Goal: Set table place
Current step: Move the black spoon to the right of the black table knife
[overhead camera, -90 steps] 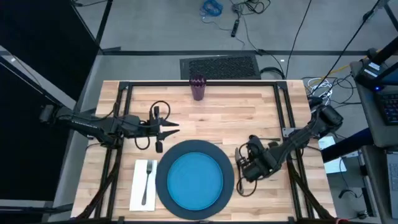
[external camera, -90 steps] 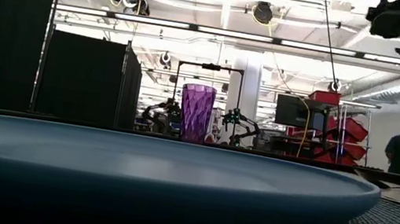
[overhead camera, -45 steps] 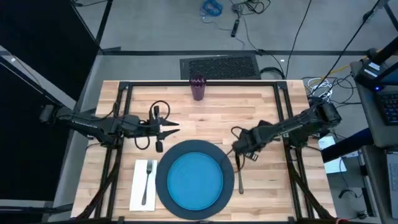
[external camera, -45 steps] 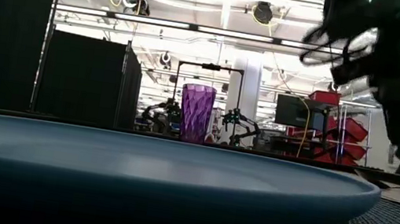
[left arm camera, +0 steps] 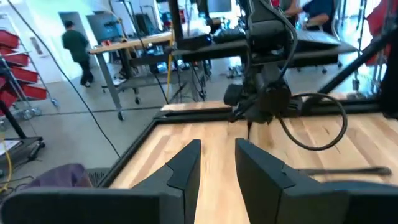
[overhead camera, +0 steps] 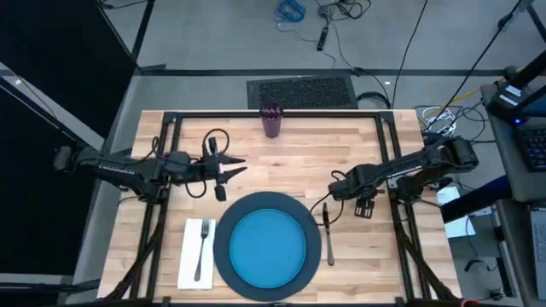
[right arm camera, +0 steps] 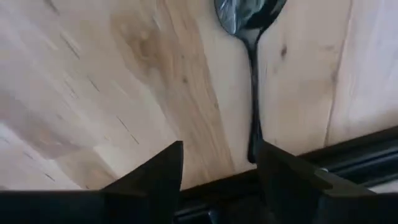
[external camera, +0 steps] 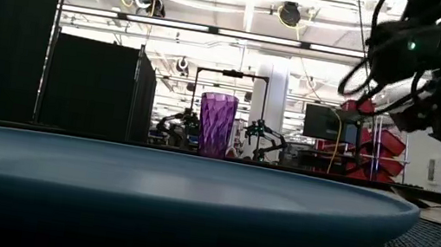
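A blue plate [overhead camera: 269, 241] sits on the dark grey charger [overhead camera: 223, 249] near the table's front edge. Left of it a fork [overhead camera: 202, 247] lies on the white napkin [overhead camera: 188, 256]. A knife [overhead camera: 329, 243] lies on the wood just right of the charger. The purple cup [overhead camera: 271, 119] stands at the far edge. A spoon [right arm camera: 253, 81] lies flat on the wood beside a black frame rail. My right gripper [right arm camera: 217, 168] hangs open above the spoon's handle end and touches nothing. My left gripper [overhead camera: 232, 169] hovers open, left of the charger's far side.
Black frame rails [overhead camera: 394, 170] cross the light wooden table [overhead camera: 299, 153] along its far and right sides. Loose cables loop beside both wrists. Bare wood lies between the cup and the charger. Beyond the table are racks, desks and a person [left arm camera: 78, 53].
My right gripper has risen from beside the charger and moved toward the table's far and right edges. The knife has stayed behind, flat on the wood right of the charger. My left gripper has shifted slightly toward the far edge.
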Action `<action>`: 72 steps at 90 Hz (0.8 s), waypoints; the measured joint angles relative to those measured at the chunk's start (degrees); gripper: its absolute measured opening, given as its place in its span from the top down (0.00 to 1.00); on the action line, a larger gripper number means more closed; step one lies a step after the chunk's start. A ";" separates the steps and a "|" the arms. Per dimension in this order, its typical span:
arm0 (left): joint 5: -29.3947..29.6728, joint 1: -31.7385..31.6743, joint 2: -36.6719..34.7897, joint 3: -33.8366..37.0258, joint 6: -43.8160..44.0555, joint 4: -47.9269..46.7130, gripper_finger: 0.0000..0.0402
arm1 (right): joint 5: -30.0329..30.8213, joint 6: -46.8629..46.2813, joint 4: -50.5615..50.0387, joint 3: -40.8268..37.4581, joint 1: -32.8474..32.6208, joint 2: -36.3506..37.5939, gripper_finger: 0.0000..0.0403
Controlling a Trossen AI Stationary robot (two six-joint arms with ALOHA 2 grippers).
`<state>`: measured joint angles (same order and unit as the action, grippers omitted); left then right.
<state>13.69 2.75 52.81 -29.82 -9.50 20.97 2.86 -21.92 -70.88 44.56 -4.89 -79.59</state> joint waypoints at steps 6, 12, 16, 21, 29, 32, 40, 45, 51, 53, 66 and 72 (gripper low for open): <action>0.00 -0.15 0.01 0.00 0.00 1.49 0.79 | 0.26 0.96 -1.01 0.00 1.51 3.68 0.55; 0.00 -0.16 -0.01 0.00 0.01 2.70 0.79 | 0.20 1.16 -1.14 0.00 3.52 7.94 0.55; 0.00 -0.16 0.01 0.00 -0.02 3.68 0.79 | -0.05 0.95 -1.06 0.00 4.83 10.87 0.55; 0.00 -0.18 0.01 0.00 -0.11 4.86 0.79 | -0.22 0.75 -0.56 0.00 6.09 14.50 0.55; 0.02 -0.18 -0.01 0.00 -1.13 5.86 0.79 | -1.14 1.20 -0.22 0.00 6.91 19.23 0.55; 0.02 -0.16 -0.01 0.00 -1.66 6.04 0.79 | -1.65 1.24 -0.20 0.00 6.96 20.55 0.55; 0.77 -0.16 0.01 0.00 -3.15 7.58 0.79 | -1.55 -0.50 0.53 0.00 6.48 22.41 0.55; 1.40 -0.16 -0.01 0.00 -3.57 8.75 0.79 | -0.14 -3.15 1.68 0.00 5.97 22.53 0.55; 1.92 -0.18 0.01 0.00 -4.41 10.11 0.79 | 1.66 -5.76 3.93 0.00 5.50 22.12 0.55; 1.99 -0.18 0.01 0.00 -4.55 10.70 0.79 | 1.68 -5.74 4.89 0.00 5.42 21.88 0.55; 2.01 -0.18 0.01 0.00 -4.81 13.57 0.79 | 1.29 -2.45 8.81 0.00 4.39 19.62 0.55; 2.02 -0.18 0.00 0.00 -4.80 14.35 0.79 | 1.29 -0.95 8.14 0.00 3.95 18.36 0.55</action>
<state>15.72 2.57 52.81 -29.82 -14.29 35.32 4.14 -22.87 -62.74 44.56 -0.94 -61.23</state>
